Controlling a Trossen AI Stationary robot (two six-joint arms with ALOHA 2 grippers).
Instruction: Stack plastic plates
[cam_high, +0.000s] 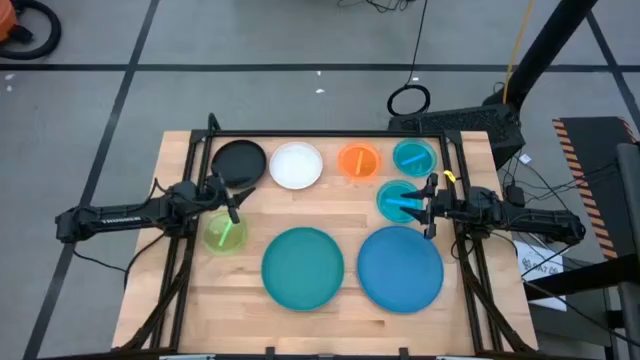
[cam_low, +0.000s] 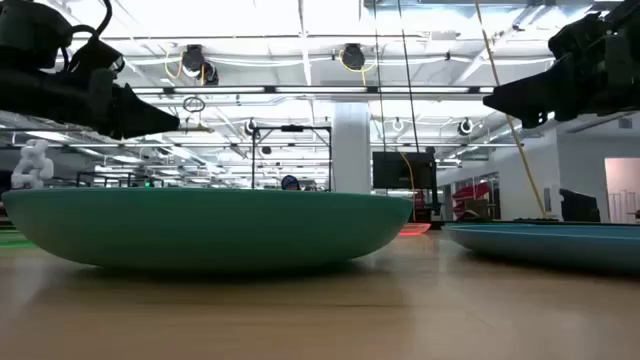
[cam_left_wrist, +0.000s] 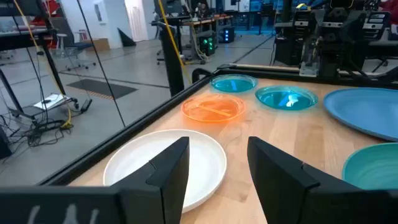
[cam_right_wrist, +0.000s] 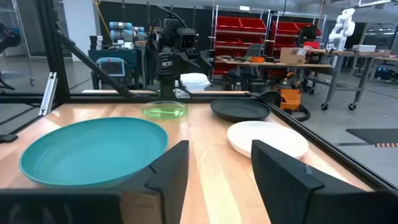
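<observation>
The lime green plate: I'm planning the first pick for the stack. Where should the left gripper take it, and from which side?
Grip the lime green plate by its raised rim on the far edge, the side nearest the left gripper hovering open above it. It lies flat, so only the thin rim gives the fingers purchase.
</observation>
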